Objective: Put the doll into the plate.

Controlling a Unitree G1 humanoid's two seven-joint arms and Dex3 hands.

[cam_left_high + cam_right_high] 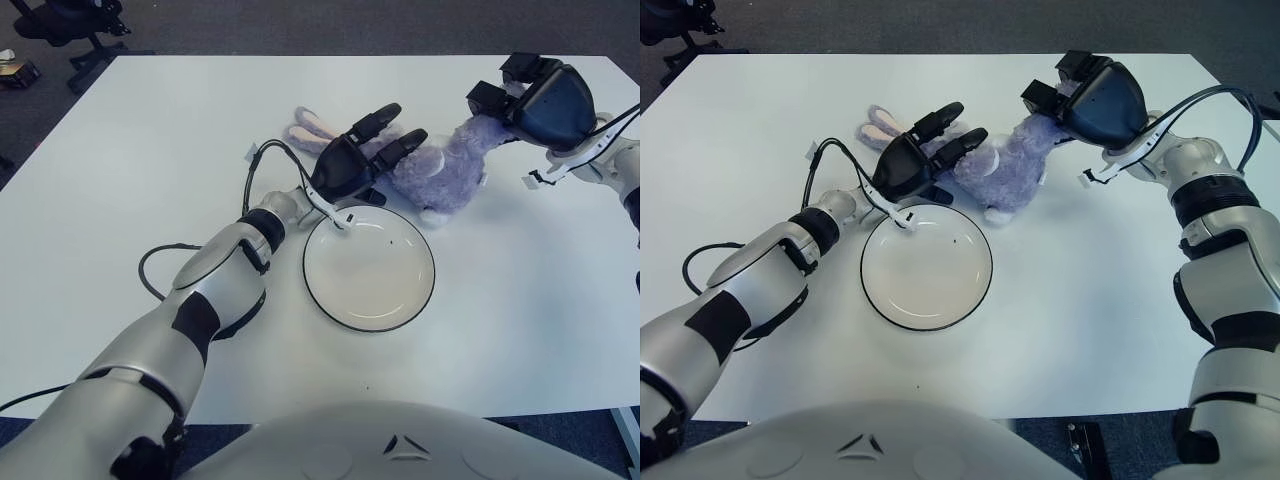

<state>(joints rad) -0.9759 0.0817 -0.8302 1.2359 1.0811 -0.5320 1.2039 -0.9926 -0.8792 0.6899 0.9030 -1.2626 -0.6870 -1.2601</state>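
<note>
A purple plush bunny doll (448,168) lies on its side on the white table, just behind the plate, with its pale ears (308,128) pointing left. The empty white plate (370,272) with a dark rim sits at the table's middle. My left hand (383,150) hovers over the doll's head, fingers spread and holding nothing, its wrist above the plate's far-left rim. My right hand (1072,92) is at the doll's right end, against its rear; how it holds there is hidden.
The white table (150,170) stretches wide to the left and front of the plate. A black cable (160,262) loops from my left forearm. An office chair base (70,30) stands on the dark floor beyond the far-left corner.
</note>
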